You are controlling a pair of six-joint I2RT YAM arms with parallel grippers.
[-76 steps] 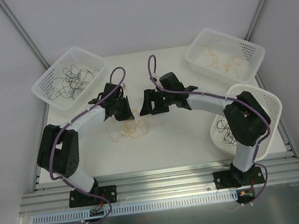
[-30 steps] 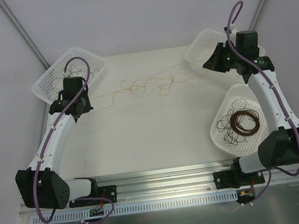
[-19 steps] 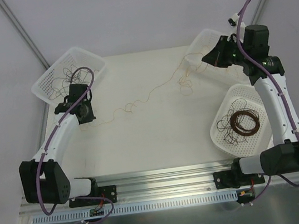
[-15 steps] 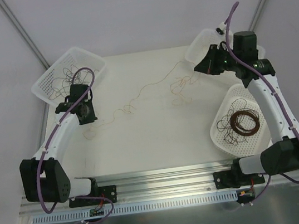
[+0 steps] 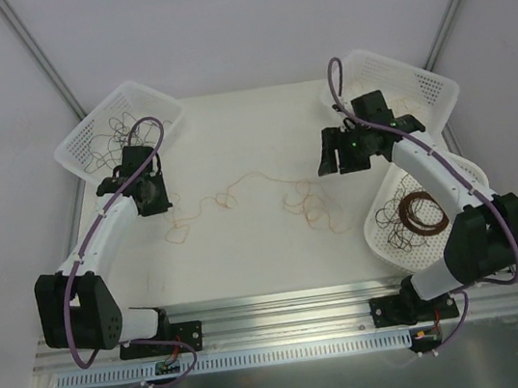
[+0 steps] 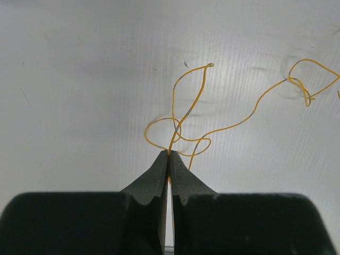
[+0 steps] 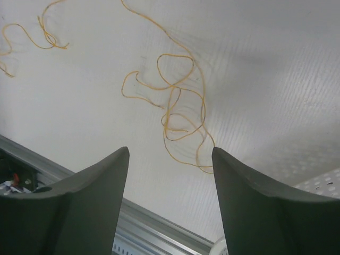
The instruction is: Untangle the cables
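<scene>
- Top view: one thin, curly yellow-tan wire cable [image 5: 305, 208] lies on the white table [image 5: 249, 127], strung across its middle.
- Its long axis runs from left to right, short of both edges. The left end rises to the left gripper [image 5: 150, 199] near the left edge. The right end trails in loose loops toward the near-right corner, close to a white mesh basket [image 5: 373, 226] holding a dark-brown ring coil [image 5: 425, 211].
- The right gripper [image 5: 335, 161] hovers over the right half of the table, on the far side of the loops, with nothing in it.
- Two more white mesh baskets sit at the far corners: the far-left basket [image 5: 73, 153] holds dark strands, the far-right basket [image 5: 439, 94] pale ones.
- Left wrist view: the left gripper [image 6: 169, 159] has its jaws pressed together, pinching the cable [image 6: 209, 65] at the very tips. A short tail curls away and the main run leaves to the right.
- Right wrist view: the right gripper [image 7: 170, 151] has its jaws wide apart and empty. The cable [image 7: 175, 54] lies looped flat on the table ahead of them.
- Handling, judged: almost weightless, limp yet springy, keeping its curl. It is thin enough to slip from the pads and to snag on itself under a hard pull.
- Best hold, judged: a plain stretch or the free end beside the loops, not the crossing itself. That calls for a tip pinch low against the table.
</scene>
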